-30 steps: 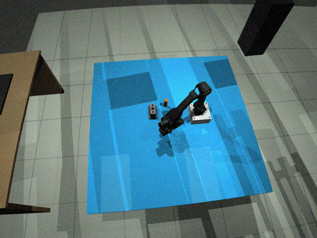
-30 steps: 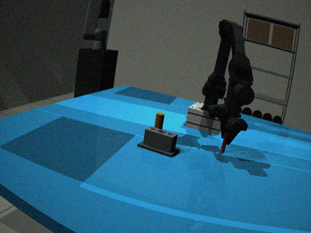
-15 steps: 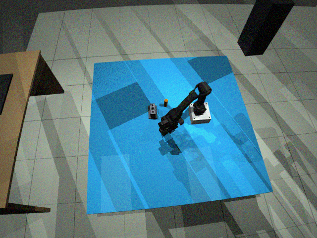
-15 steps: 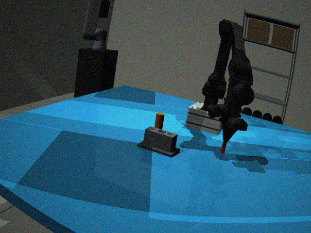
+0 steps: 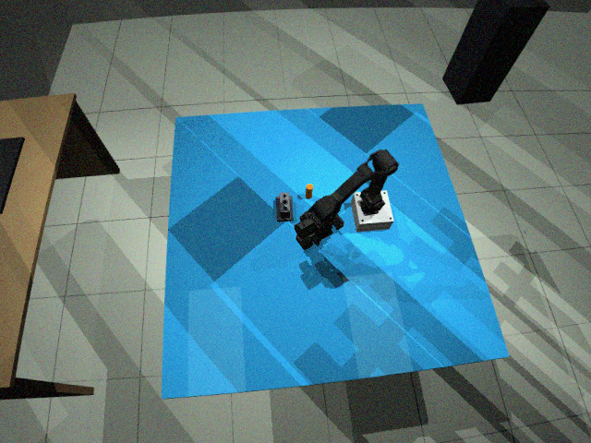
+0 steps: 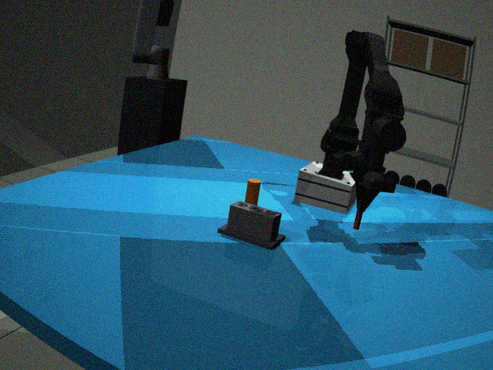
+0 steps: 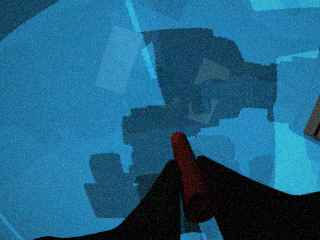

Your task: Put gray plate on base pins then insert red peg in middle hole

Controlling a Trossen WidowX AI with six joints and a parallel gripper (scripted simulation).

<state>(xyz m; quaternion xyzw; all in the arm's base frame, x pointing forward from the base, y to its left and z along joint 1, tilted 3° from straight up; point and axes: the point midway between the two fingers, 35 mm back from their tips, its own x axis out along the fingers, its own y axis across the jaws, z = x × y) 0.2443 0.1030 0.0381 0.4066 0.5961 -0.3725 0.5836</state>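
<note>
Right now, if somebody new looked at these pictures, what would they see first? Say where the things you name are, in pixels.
Probably the big bright blue table top (image 5: 229, 324) (image 6: 223, 318) (image 7: 60, 125), with the black robot arm (image 5: 350, 185) (image 6: 382, 95) bending over it. Next, the red peg (image 6: 357, 220) (image 7: 187, 165) pinched in the gripper (image 6: 360, 206) (image 7: 186, 164), and the orange cylinder (image 5: 308, 191) (image 6: 252, 192) standing near the gray block with holes (image 5: 284, 213) (image 6: 253, 226).

The six-joint arm (image 5: 353, 185) (image 6: 354, 87) is matte black, with chunky rounded joints, straight blocky links and a pincer (image 6: 357, 206) (image 7: 186, 164) with dark, tapering fingers.
</note>
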